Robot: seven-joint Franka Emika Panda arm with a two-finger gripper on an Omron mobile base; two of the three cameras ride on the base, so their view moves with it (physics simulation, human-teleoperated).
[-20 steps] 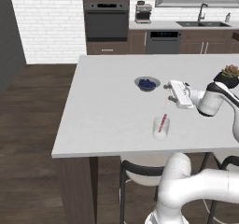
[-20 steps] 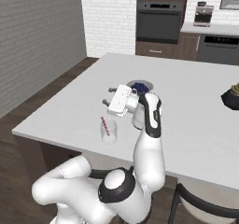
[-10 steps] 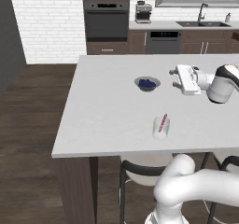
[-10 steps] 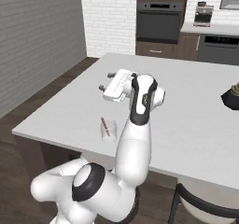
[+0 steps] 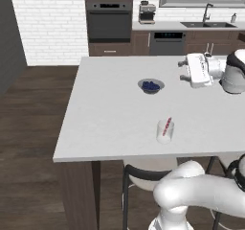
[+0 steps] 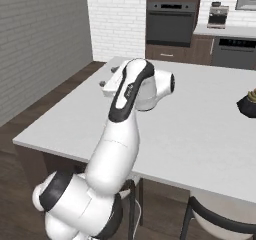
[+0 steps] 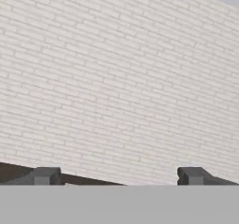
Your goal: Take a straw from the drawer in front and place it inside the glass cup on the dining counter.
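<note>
Smooth white stone-like worktop (image 5: 110, 114) of the island carries a small clear glass cup (image 5: 164, 132), a plain cylinder, near its front edge. A thin straw (image 5: 167, 125) with red and white stripes stands tilted inside the cup. Farther back sits a shallow grey bowl (image 5: 150, 86) with blue berries. The claw (image 5: 182, 70) hangs released and empty above the worktop, well apart from the cup, its dark fingertips (image 7: 44, 175) spread wide toward a white brick wall (image 7: 116, 87).

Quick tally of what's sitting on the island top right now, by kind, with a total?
Glass cup: 1
Straw, standing in the cup: 1
Bowl of blue berries: 1
Dark round item at the counter's far right edge, too small to identify: 1
Total: 4
</note>
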